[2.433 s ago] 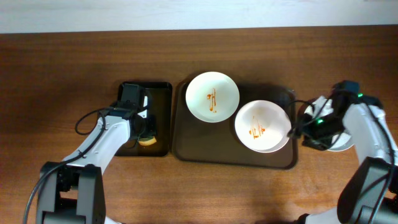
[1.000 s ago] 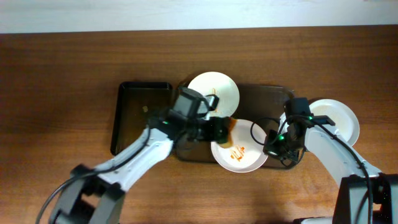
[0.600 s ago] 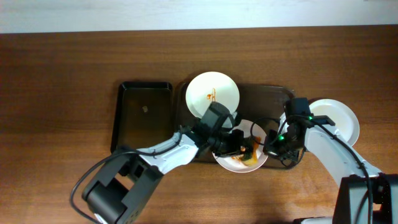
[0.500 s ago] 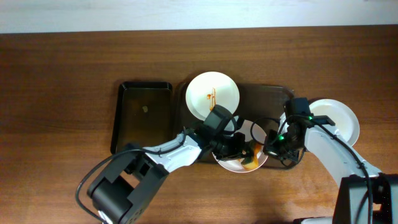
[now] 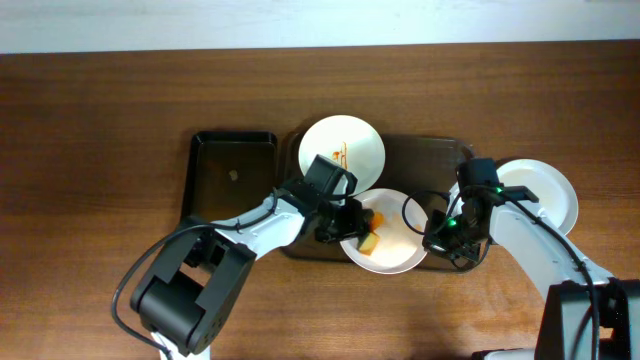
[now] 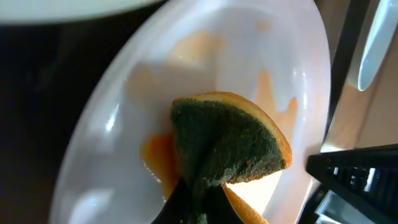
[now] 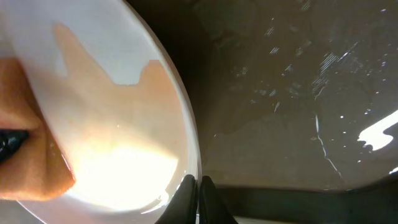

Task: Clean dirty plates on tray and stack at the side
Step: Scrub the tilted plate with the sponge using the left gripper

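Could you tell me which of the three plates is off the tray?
The plain white plate on the table at far right; the sauce-marked plate and the sponged plate are over the brown tray.

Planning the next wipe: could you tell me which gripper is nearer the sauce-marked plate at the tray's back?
Left. The left gripper is just in front of that plate; the right gripper is farther, to its front-right.
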`<action>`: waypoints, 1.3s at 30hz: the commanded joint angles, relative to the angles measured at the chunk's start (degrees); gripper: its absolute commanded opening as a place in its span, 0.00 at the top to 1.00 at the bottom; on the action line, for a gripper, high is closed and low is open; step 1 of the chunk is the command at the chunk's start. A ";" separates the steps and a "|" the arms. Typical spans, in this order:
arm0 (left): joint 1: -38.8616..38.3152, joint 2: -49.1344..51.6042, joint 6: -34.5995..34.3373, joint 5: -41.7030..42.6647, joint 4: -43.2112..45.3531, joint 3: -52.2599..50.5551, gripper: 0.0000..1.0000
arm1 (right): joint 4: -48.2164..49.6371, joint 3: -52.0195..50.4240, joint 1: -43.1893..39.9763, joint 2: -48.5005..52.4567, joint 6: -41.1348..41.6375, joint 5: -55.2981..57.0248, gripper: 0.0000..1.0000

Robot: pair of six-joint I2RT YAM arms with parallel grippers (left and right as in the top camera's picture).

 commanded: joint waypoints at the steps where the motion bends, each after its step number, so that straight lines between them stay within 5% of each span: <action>1: 1.60 -0.57 9.31 -9.01 -1.79 -0.81 1.00 | -0.66 0.02 0.50 -0.33 -0.17 0.57 0.96; 7: 1.70 -13.46 15.21 -17.27 -5.33 1.92 1.00 | -0.83 0.02 0.50 -0.33 -0.17 0.59 0.96; 11: 3.15 -24.96 15.19 -22.12 -17.40 1.92 1.00 | -0.26 0.02 0.50 -0.33 -0.42 0.61 0.95; 14: 7.13 -27.58 15.19 -29.35 -24.06 1.92 1.00 | 1.64 0.02 0.50 -0.33 -0.42 0.59 0.80; 21: 8.20 -24.37 27.67 -12.52 -19.89 1.86 1.00 | 1.64 0.02 0.52 -0.31 -0.39 0.57 0.84; 28: -2.69 -9.77 27.43 -6.64 -5.77 1.86 1.00 | 0.85 0.02 0.52 -0.31 -0.42 0.57 0.85; 31: -4.87 -4.81 27.41 -8.33 -1.97 1.86 1.00 | 0.74 0.02 0.52 -0.31 -0.42 0.57 0.85; 36: -4.85 -1.38 27.41 -27.87 -2.05 1.88 1.00 | 0.39 0.02 0.52 -0.31 -0.44 0.57 0.88; 39: -4.24 -1.44 27.39 -32.24 -2.27 2.43 1.00 | 0.42 0.02 0.52 -0.31 -0.46 0.59 0.89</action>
